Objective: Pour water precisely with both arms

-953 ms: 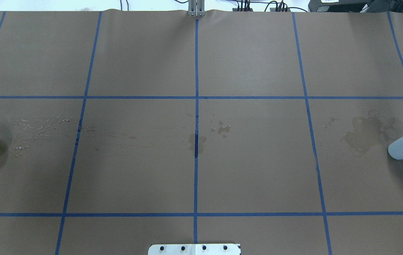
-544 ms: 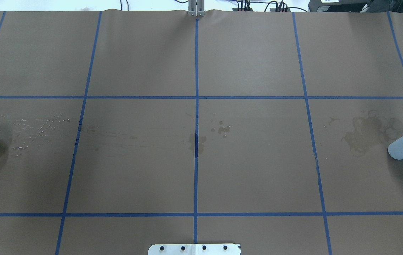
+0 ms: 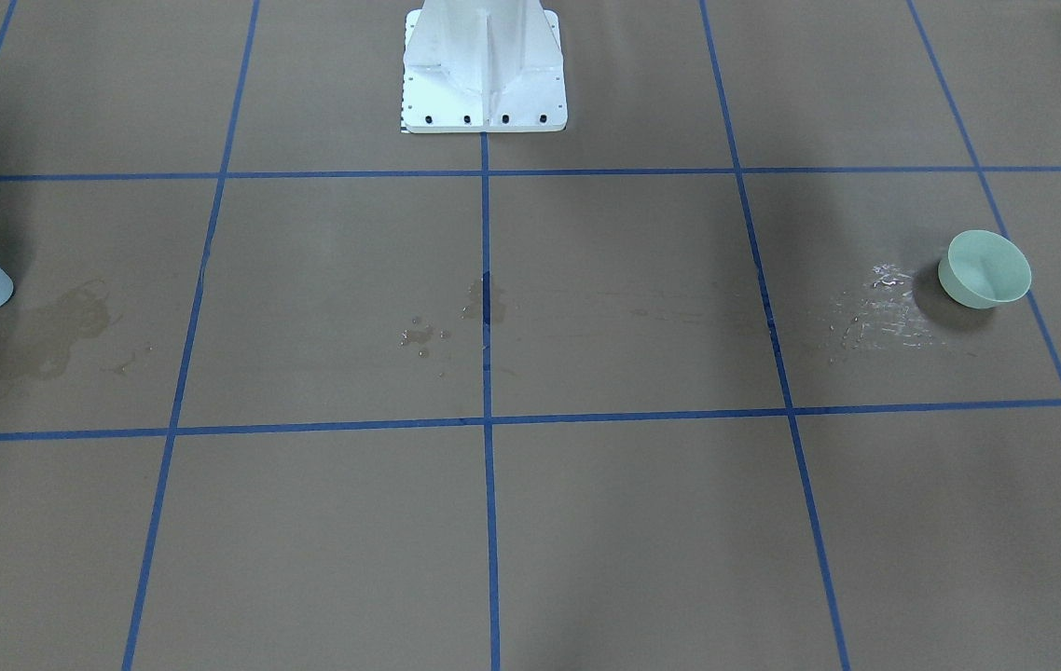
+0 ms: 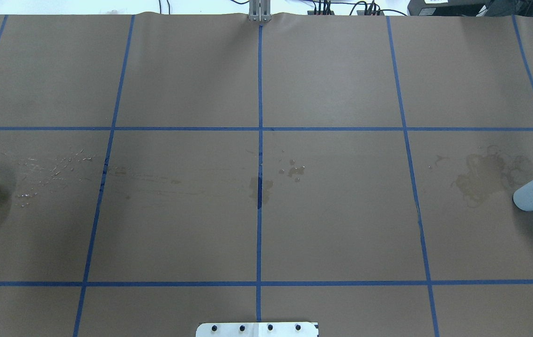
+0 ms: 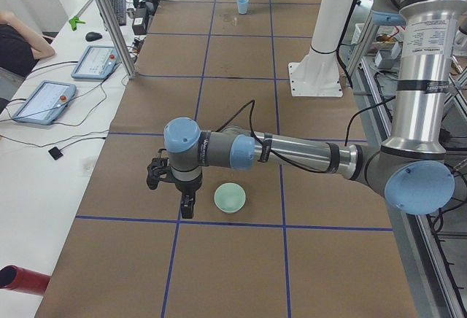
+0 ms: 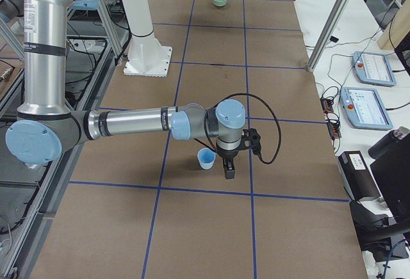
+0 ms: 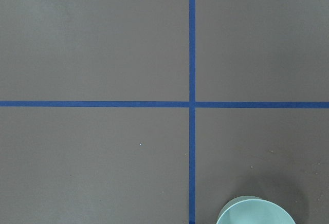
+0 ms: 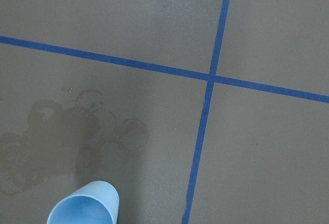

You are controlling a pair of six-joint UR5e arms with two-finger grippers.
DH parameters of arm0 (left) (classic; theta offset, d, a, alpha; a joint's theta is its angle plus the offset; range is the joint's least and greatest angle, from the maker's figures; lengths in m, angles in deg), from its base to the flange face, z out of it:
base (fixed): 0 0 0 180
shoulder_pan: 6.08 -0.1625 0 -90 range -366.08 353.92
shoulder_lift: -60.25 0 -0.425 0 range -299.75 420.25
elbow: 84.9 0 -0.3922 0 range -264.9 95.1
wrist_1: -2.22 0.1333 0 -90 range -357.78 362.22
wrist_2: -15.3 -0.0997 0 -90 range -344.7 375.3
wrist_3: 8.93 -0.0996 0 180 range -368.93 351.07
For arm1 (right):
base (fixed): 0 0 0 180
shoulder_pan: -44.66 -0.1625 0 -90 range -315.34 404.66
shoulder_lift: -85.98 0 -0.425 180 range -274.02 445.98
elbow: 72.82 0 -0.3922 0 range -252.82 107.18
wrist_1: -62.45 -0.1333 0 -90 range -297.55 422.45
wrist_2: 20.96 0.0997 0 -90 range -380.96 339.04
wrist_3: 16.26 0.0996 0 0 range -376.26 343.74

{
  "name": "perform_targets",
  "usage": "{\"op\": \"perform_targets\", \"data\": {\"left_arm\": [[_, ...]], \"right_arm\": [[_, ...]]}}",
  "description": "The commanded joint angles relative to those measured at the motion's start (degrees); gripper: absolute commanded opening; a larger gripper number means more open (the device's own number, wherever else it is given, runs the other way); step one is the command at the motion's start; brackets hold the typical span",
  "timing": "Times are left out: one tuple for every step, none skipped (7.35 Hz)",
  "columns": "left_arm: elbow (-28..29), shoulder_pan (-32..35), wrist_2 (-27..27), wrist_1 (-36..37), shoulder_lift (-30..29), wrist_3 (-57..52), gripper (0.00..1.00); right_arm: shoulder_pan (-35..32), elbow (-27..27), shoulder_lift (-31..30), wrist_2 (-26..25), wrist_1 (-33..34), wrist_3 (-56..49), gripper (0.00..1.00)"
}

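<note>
I am watching the left tool [image 5: 187, 206] hanging just beside the green cup [image 5: 230, 200], on the side away from the robot and apart from it. I cannot tell whether its fingers are spread or pressed together. The right tool [image 6: 229, 166] is hanging the same way just beside the blue cup [image 6: 206, 159], and its state is escaping me too. Both cups are standing upright on the brown surface [image 4: 341, 234].

Water [image 4: 51, 171] is lying as glinting droplets just past the green cup, towards the middle of the surface. A dark wet patch [image 4: 482, 180] is showing beside the blue cup on its inward side. Farther from both tools, small drops [image 4: 294, 171] are sitting near the centre tape line [image 4: 260, 93].

Each cup is sitting close to one end of the surface, and a wide stretch of taped squares is separating them. The white pedestal [image 3: 484, 75] is standing at the robot's edge.
</note>
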Motion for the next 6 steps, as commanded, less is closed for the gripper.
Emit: {"op": "perform_targets", "data": {"left_arm": [[-0.3, 0.0, 0.1, -2.5, 1.3, 0.0, 1.0], [-0.4, -0.1, 0.3, -2.0, 1.3, 0.0, 1.0], [-0.5, 0.0, 0.7, -1.9, 1.4, 0.0, 1.0], [-0.4, 0.0, 3.9, -1.6, 1.4, 0.0, 1.0], [-0.4, 0.2, 7.6, -1.6, 1.5, 0.2, 1.0], [-0.3, 0.2, 7.8, -1.6, 2.0, 0.2, 1.0]], "right_arm": [[-1.1, 0.3, -0.3, 1.1, 0.3, 0.0, 0.99], [-1.4, 0.3, -0.8, 2.1, 0.3, 0.0, 0.99], [-1.5, 0.3, -0.8, 2.8, 0.3, 0.1, 0.99], [-1.5, 0.3, -0.8, 3.3, 0.3, 0.1, 0.99], [-1.5, 0.2, -0.8, 3.3, 0.2, 0.1, 0.99], [-1.5, 0.2, -0.8, 3.3, 0.2, 0.1, 0.99]]}}
